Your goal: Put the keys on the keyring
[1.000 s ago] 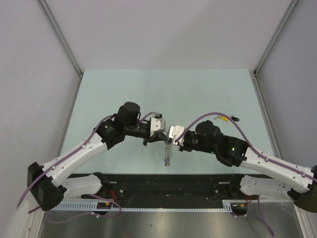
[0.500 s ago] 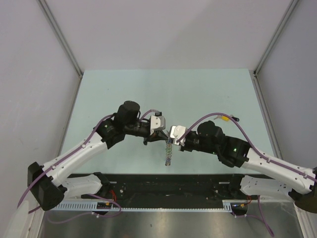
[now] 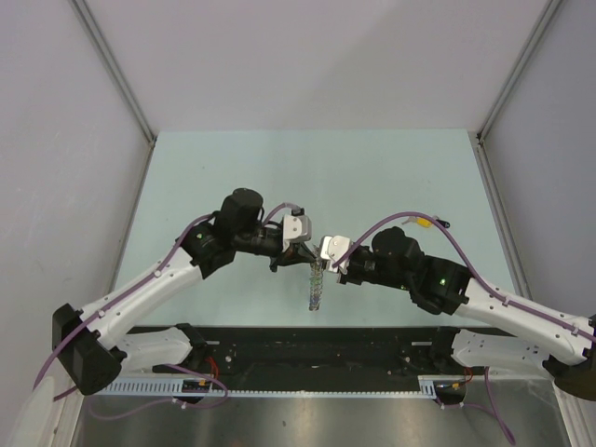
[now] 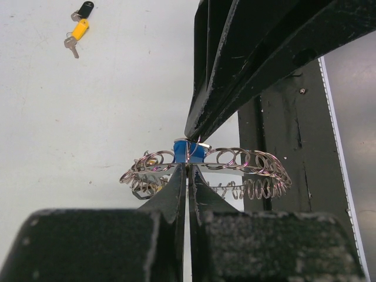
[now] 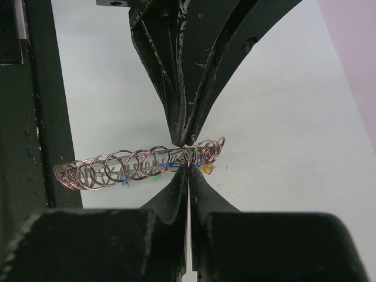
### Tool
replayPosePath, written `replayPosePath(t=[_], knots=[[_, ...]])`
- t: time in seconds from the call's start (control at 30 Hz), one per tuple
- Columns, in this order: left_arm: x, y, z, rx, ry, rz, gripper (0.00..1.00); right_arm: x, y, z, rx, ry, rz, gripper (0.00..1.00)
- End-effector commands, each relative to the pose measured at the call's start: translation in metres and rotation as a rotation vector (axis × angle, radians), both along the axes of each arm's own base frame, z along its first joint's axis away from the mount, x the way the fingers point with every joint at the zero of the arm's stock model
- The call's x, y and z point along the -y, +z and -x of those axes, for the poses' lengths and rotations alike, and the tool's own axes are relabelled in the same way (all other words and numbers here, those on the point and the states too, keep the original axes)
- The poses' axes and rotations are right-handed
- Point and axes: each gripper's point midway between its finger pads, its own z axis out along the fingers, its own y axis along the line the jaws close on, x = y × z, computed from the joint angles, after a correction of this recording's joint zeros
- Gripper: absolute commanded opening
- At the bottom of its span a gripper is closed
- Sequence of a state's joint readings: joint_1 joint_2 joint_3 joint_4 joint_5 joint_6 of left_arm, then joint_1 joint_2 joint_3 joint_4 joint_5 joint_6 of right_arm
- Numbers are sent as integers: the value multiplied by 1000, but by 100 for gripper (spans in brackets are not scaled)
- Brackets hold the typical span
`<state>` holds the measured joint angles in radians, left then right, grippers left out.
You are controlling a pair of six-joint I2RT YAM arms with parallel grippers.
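- Overhead, the left end effector (image 3: 303, 255) and the right end effector (image 3: 325, 260) met tip to tip over the desk (image 3: 233, 168). Each was pressed together on the wire of the keyring (image 3: 317, 287), which was held up between them.
- Both pinches caught only thin wire, so a small slip would probably have dropped the keyring.
- Pulling apart might have stretched or twisted the coils instead of opening a gap.
- Two loose keys (image 4: 79, 23), one yellow-headed and one black-headed, lay well apart from it on the desk. Releasing a grip to fetch them risked losing the coil.
- A blue key head (image 4: 189, 150) beside the tips could have snagged.
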<state>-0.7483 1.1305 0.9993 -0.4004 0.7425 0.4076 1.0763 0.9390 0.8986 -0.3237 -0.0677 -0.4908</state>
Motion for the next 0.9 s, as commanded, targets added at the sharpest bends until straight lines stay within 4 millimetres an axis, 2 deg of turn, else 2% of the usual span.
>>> replayPosePath(t=[0.0,0.2,0.47,0.53,0.67,0.7,0.77,0.8,0.83,0.87], knots=[[8,35,-1,14,-23,109,0,-7,23,-2,31,4,-56,0],[5,43,-7,-17,16,146,0,-4,18,-3,23,-11,-38,0],[4,52,-4,-37,42,197,0,-7,19,-3,17,-15,-65,0],[3,60,-1,-31,44,235,0,-9,22,-3,18,-9,-91,0],[1,60,3,-46,60,285,0,-13,31,-1,20,4,-134,0],[2,67,2,-23,61,322,0,-13,34,0,25,7,-147,0],[-3,64,5,-41,91,350,0,-13,39,2,31,19,-161,0],[-3,70,5,-29,94,383,1,-12,43,4,37,26,-173,0],[-4,71,6,-52,103,399,0,-11,45,5,40,31,-177,0],[-7,63,6,-68,120,402,1,-11,46,7,40,42,-180,0]])
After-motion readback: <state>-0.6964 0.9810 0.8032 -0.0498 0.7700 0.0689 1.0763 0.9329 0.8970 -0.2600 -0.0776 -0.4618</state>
